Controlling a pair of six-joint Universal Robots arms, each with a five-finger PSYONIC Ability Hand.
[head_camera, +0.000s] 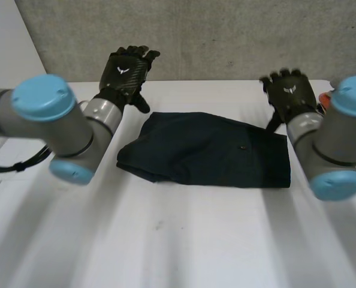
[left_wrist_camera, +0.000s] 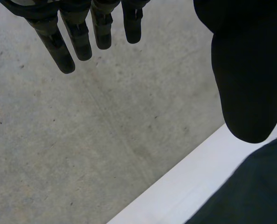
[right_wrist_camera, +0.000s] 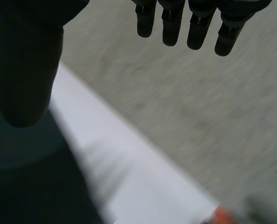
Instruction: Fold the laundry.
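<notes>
Across most of the head view it's just the white bench point(head_camera: 178, 240), with a grey wall point(head_camera: 226, 36) behind its far edge. Next biggest is the cloth point(head_camera: 214, 150): dark, lying flat in a rough rectangle on the far middle of the bench, between the two hands, its left end a bit bunched and rounded. The left arm point(head_camera: 58, 126) and right arm point(head_camera: 328, 144) come in on either side of it.

The left hand point(head_camera: 125, 71) is up by the cloth's far left corner, fingers point(left_wrist_camera: 52, 39) straight and spread, holding nothing. Its wrist view has the wall past the fingertips and the cloth below the thumb. The right hand point(head_camera: 290, 93) is by the far right corner and also released, fingers point(right_wrist_camera: 199, 28) straight, empty, thumb over the cloth's edge. I can't tell if either thumb actually touches the fabric.

An orange bit point(head_camera: 325, 99) peeks out beside the right hand, too hidden to identify. A tiny dot point(head_camera: 243, 146) sits on the cloth, maybe a button.
</notes>
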